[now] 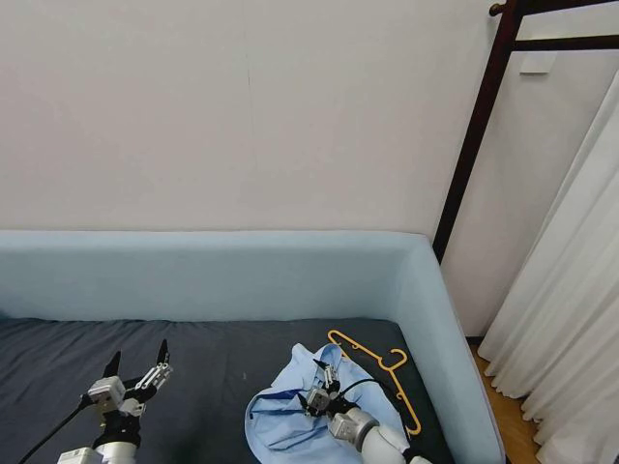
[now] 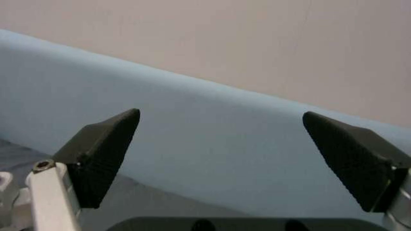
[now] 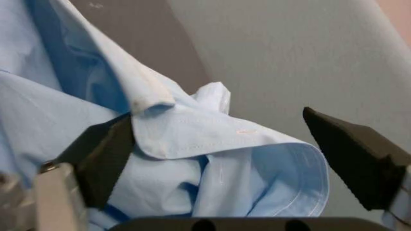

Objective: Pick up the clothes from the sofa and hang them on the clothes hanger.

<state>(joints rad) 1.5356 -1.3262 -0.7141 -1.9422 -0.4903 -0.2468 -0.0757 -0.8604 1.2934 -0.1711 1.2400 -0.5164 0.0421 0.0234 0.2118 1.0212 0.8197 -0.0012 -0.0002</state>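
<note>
The right tool [image 1: 324, 379] is held low over the light blue shirt [image 1: 279, 422], which lies crumpled on the dark seat cushion [image 1: 213, 362] of the sofa [image 1: 416, 319], close to its right armrest. The jaws of this tool are spread wide and released. In the right wrist view the shirt's collar [image 3: 151, 98] and a stitched fold of cloth are seen between the two fingers [image 3: 103, 159], with nothing clamped. An orange hanger [image 1: 385, 361] is seen just beyond the right tool, beside the shirt. The left tool [image 1: 138, 360] is held well to the left of the shirt, above bare cushion. Its jaws are likewise spread and empty, and it is pointed at the sofa back [image 2: 224, 144]. A dark wooden clothes stand [image 1: 472, 145] is seen far beyond the right tool, past the armrest.
</note>
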